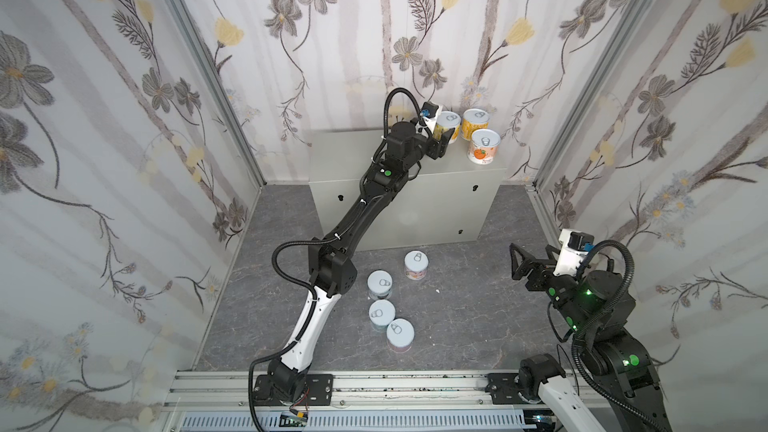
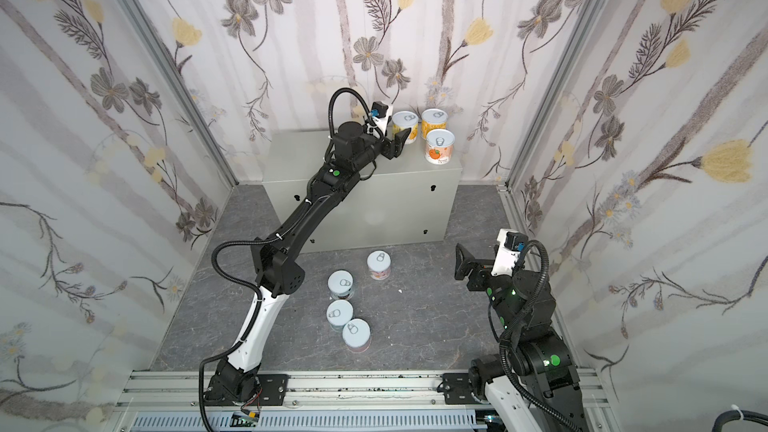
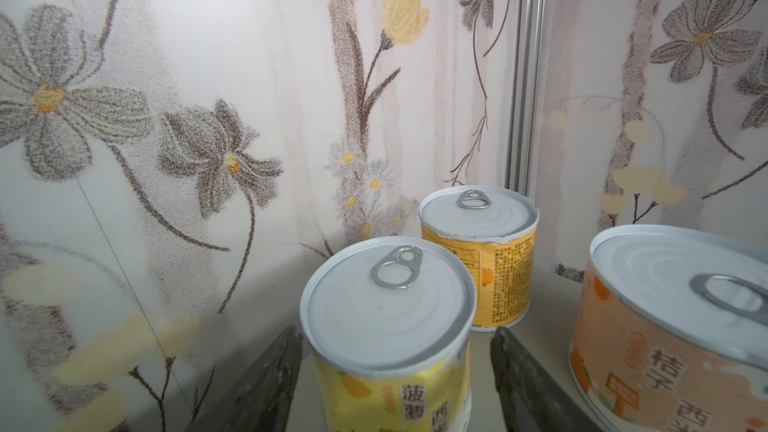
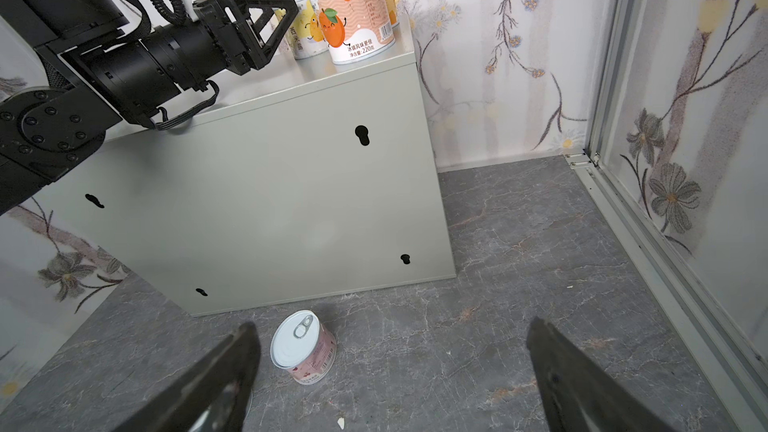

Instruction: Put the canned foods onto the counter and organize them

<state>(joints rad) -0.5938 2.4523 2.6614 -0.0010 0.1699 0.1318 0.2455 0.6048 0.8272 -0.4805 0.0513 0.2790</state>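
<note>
Three canned foods stand at the counter's [image 1: 349, 151] back right corner: a yellow-label tin [image 3: 386, 317], an orange-yellow tin [image 3: 482, 251] behind it and an orange-print tin [image 1: 484, 151] nearer the front. My left gripper [image 3: 395, 331] is open around the yellow-label tin [image 1: 449, 121], with a small gap on each side. Several more tins stand on the dark floor in front of the counter, among them a pink-label tin [image 4: 303, 347]. My right gripper [image 4: 392, 324] hangs open and empty above the floor, right of that pink-label tin [image 1: 416, 264].
The floral back wall [image 3: 208, 118] lies close behind the tins on the counter. An aluminium corner post [image 4: 611, 76] and side wall bound the right. A metal rail [image 1: 374, 384] runs along the front edge, carrying both arm bases.
</note>
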